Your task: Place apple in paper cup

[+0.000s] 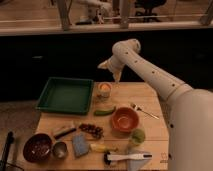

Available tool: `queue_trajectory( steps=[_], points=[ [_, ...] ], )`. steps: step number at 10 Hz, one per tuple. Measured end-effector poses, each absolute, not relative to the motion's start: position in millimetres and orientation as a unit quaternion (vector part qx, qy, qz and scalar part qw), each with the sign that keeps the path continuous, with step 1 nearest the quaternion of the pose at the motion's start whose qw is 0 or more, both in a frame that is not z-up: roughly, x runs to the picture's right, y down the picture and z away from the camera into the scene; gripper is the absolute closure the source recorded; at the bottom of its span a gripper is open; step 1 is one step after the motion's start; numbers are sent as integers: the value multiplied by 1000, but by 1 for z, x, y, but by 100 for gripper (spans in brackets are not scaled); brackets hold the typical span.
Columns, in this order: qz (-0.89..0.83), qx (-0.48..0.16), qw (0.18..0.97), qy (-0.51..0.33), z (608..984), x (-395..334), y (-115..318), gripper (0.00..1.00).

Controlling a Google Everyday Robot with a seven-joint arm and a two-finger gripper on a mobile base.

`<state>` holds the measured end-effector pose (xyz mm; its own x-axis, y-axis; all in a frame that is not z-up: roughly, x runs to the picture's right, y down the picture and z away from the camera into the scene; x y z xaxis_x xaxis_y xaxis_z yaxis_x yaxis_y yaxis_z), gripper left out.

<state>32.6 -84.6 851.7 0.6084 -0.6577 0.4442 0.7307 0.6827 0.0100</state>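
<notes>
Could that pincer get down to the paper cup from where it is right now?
Probably yes. The pincer hangs just above and slightly behind the paper cup, which has the apple in its mouth. Nothing lies between them; the green tray and orange bowl sit off to the sides.

— What sort of place is this?

— An office or lab space set up for testing, by the look of it: a wooden table point(150, 95) laid with kitchen odds and ends, against a dark partition (glass panels and an office chair point(150, 7) show behind it).

— And the robot?

— Its gripper point(107, 65) hangs above the table's far edge.
</notes>
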Motion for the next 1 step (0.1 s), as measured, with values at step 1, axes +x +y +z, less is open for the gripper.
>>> queue_trajectory(
  steps=[1],
  points=[
    [-389,-86,893,-211,852,33,-85,20]
  ],
)
